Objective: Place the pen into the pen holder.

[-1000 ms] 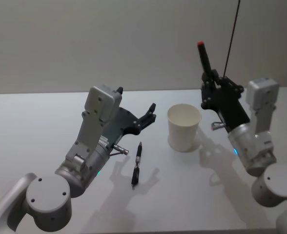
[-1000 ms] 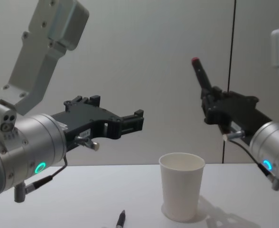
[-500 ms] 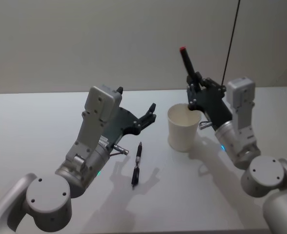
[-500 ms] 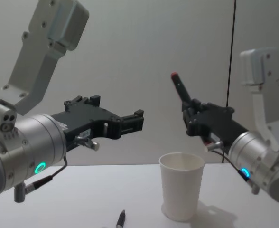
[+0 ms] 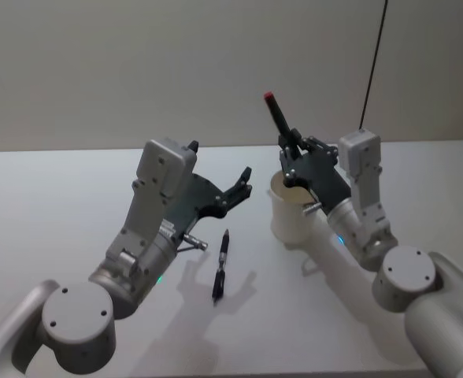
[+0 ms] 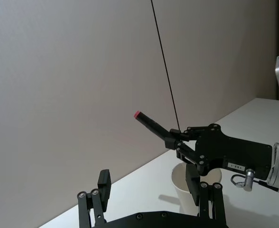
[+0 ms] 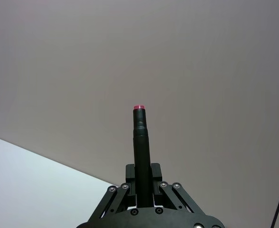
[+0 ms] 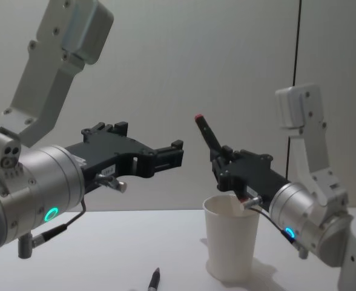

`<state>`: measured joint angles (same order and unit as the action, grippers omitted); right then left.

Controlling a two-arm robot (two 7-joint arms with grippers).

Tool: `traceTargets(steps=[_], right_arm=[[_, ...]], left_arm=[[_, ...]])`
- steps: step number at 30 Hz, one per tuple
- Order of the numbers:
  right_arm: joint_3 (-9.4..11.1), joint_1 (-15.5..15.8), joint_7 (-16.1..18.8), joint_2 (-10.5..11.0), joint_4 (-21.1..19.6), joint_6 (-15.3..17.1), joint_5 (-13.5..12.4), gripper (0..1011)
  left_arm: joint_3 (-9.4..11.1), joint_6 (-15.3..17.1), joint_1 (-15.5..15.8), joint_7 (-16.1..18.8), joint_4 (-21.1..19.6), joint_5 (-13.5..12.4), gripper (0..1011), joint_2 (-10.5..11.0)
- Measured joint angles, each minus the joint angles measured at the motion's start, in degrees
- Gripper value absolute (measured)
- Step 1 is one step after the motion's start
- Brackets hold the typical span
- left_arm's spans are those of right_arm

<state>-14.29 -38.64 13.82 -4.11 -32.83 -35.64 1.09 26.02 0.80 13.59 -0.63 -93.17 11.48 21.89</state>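
My right gripper is shut on a black pen with a red end, which points up and tilts away from the robot. It hovers just over the rim of the pen holder, a white paper cup standing upright on the table. From the chest, the pen and right gripper sit right above the cup. The right wrist view looks along the pen. A second black pen lies flat on the table. Left of the cup, my left gripper hangs open and holds nothing.
The white table ends at a plain grey wall behind. A thin black cable hangs down at the back right. The lying pen is just to the right of my left arm.
My right gripper has carried the held pen leftward and down, from beside the cup to just over its rim. The left arm and the lying pen have not moved.
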Motion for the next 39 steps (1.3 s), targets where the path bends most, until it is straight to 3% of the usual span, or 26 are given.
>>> traceTargets(steps=[7,12,13,21,29,34,39], right_arm=[[-0.08,-3.14,0.66,-0.93,6.44,-2.29,-0.25,200],[-0.03,-4.94,1.05,-1.43,10.24,-3.75,-0.38,359],[-0.01,-5.13,1.10,-1.48,10.62,-3.96,-0.40,359],[0.24,-6.41,1.48,-1.83,13.16,-5.09,-0.66,646],[0.49,-6.05,1.96,-1.79,12.22,-5.04,-1.23,876],[0.69,-4.33,2.28,-1.43,8.64,-3.82,-1.78,1001],[0.89,-1.26,2.26,-0.72,2.14,-1.36,-2.43,1001]], left_arm=[[0.00,0.00,0.00,0.00,0.00,0.00,1000,0.00],[0.00,0.00,0.00,0.00,0.00,0.00,1000,0.00],[0.00,0.00,0.00,0.00,0.00,0.00,1000,0.00],[0.00,0.00,0.00,0.00,0.00,0.00,1000,0.00],[0.00,0.00,0.00,0.00,0.00,0.00,1000,0.00],[0.00,0.00,0.00,0.00,0.00,0.00,1000,0.00],[0.00,0.00,0.00,0.00,0.00,0.00,1000,0.00]])
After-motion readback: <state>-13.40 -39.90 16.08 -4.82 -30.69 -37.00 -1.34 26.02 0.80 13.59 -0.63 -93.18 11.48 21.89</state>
